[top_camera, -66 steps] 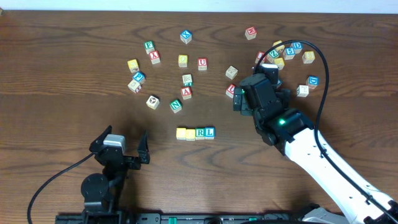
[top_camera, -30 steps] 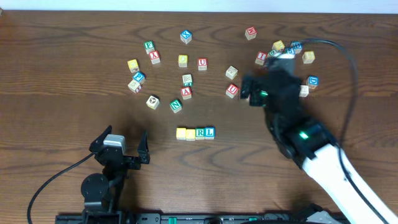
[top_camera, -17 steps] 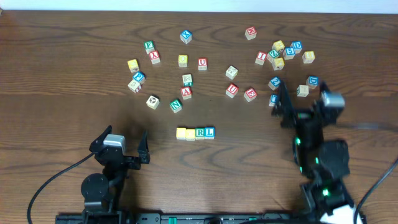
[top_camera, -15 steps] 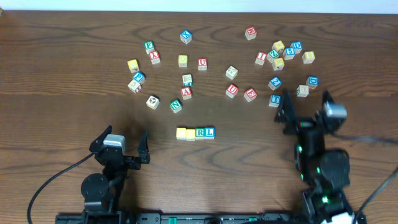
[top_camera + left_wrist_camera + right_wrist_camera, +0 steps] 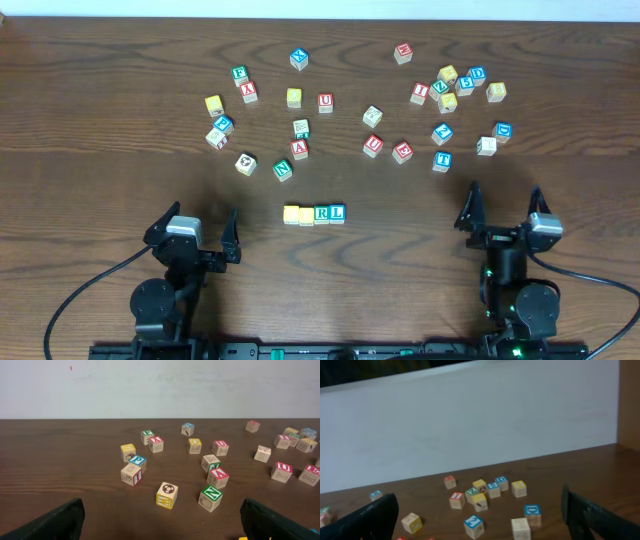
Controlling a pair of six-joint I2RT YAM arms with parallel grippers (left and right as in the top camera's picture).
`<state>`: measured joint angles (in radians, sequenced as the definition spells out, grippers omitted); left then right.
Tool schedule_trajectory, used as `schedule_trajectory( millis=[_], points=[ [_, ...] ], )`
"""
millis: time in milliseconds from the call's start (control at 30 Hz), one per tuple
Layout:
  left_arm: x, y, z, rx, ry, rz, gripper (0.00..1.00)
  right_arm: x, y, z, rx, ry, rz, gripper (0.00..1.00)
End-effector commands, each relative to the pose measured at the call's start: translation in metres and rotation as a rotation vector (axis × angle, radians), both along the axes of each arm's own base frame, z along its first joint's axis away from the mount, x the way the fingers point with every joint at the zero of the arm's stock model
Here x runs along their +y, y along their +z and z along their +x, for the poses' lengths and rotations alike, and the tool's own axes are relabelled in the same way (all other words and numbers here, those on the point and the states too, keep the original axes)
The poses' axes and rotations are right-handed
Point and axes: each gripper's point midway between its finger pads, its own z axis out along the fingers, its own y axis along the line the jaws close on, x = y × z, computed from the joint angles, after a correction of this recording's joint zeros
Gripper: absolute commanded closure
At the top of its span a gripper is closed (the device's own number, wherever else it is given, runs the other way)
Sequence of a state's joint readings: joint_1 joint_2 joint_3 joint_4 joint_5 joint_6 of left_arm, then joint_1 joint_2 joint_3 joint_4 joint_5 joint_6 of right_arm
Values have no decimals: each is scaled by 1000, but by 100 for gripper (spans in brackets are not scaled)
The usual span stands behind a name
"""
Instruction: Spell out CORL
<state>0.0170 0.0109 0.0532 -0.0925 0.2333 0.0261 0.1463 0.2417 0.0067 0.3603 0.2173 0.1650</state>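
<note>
Four small wooden cubes stand touching in a row at the middle of the table: two yellow-faced cubes [image 5: 291, 213] [image 5: 306, 214], the green R cube [image 5: 321, 213] and the blue L cube [image 5: 337, 212]. My left gripper [image 5: 193, 232] is open and empty at the front left, well short of the row. My right gripper [image 5: 500, 210] is open and empty at the front right, far from the row. In the left wrist view only a yellow corner and a blue bit of the row show at the bottom edge [image 5: 243, 538].
Many loose letter cubes lie scattered across the far half of the table, among them the green N cube [image 5: 283, 169] [image 5: 211, 497], a red U cube [image 5: 372, 145] and a blue cube [image 5: 441, 160]. A cluster sits at the far right [image 5: 447, 84] [image 5: 479, 496]. A white wall stands behind the table.
My right arm has pulled back from the far right cluster to the front right of the table, gripper open and empty. The row of four cubes and the left arm have not moved.
</note>
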Motion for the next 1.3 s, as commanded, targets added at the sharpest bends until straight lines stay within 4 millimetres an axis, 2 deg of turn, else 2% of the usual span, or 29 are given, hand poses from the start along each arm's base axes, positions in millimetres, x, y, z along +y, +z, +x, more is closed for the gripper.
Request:
schedule_trajectory(
  millis=[0, 233, 467, 1000, 1267],
  points=[
    [1, -14, 0, 35, 2, -2, 2, -3, -5, -2, 20, -9, -29, 1],
    [1, -14, 0, 35, 2, -2, 2, -3, -40, -5, 159, -6, -47, 1],
    [1, -14, 0, 35, 2, -2, 2, -4, -60, -10, 238, -5, -57, 1],
    [1, -14, 0, 35, 2, -2, 2, 9, -63, -11, 255, 74, -212, 1],
    [1, -14, 0, 35, 2, -2, 2, 10, -62, -11, 248, 75, -215, 1]
  ],
)
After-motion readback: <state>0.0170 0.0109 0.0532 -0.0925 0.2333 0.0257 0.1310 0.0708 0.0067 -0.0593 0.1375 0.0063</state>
